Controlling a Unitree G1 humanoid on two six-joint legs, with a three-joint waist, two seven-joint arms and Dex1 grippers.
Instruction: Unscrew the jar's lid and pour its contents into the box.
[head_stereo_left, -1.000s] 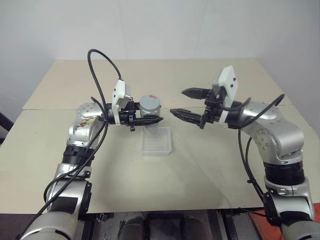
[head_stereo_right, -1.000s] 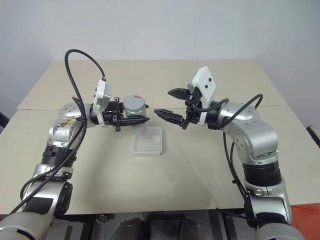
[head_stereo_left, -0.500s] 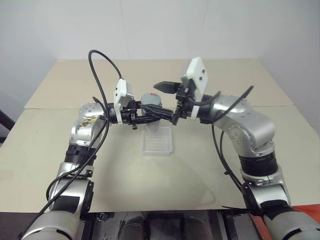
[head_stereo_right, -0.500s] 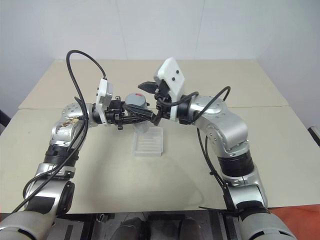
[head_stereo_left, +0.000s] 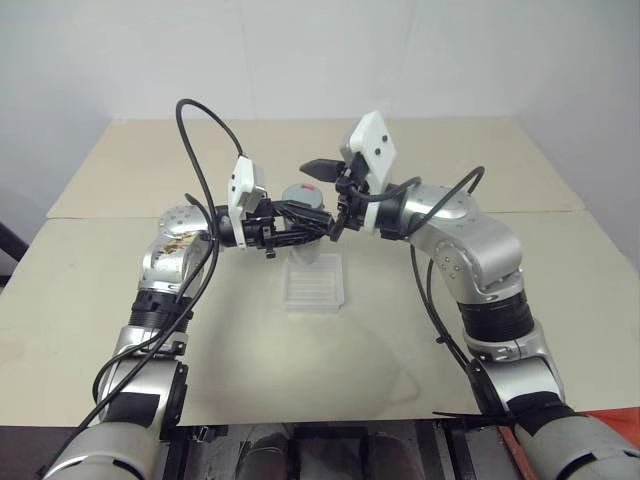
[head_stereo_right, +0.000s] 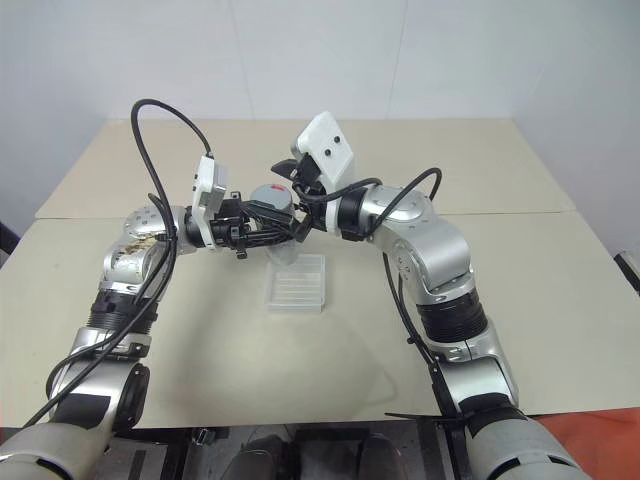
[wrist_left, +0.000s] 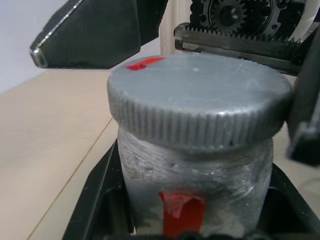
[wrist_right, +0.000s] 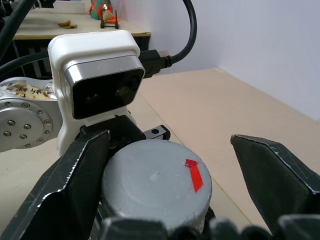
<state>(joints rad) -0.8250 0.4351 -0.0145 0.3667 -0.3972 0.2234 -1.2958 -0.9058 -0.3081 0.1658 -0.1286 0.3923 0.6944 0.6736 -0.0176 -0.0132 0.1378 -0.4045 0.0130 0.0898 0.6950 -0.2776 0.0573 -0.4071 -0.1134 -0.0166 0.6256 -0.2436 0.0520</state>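
My left gripper (head_stereo_left: 303, 231) is shut on the jar (wrist_left: 196, 186), a silvery grey cylinder with a patch of red tape, and holds it upright just above the box (head_stereo_left: 315, 285). The grey ribbed lid (wrist_left: 200, 97), marked with a red strip, sits on the jar. My right gripper (head_stereo_left: 323, 198) is open and reaches in from the right. Its two black fingers (wrist_right: 75, 185) stand on either side of the lid, with a clear gap on at least one side. The box is a clear shallow tray on the table. The contents are hidden inside the jar.
The beige table (head_stereo_left: 420, 330) is made of two tops with a seam (head_stereo_left: 90, 215) running across behind the arms, and a white wall stands beyond. Black cables (head_stereo_left: 195, 130) loop above my left wrist. Bare tabletop lies around the box.
My right arm has swung left from open space to the jar, so its open fingers now flank the lid. The left gripper and the jar have stayed put.
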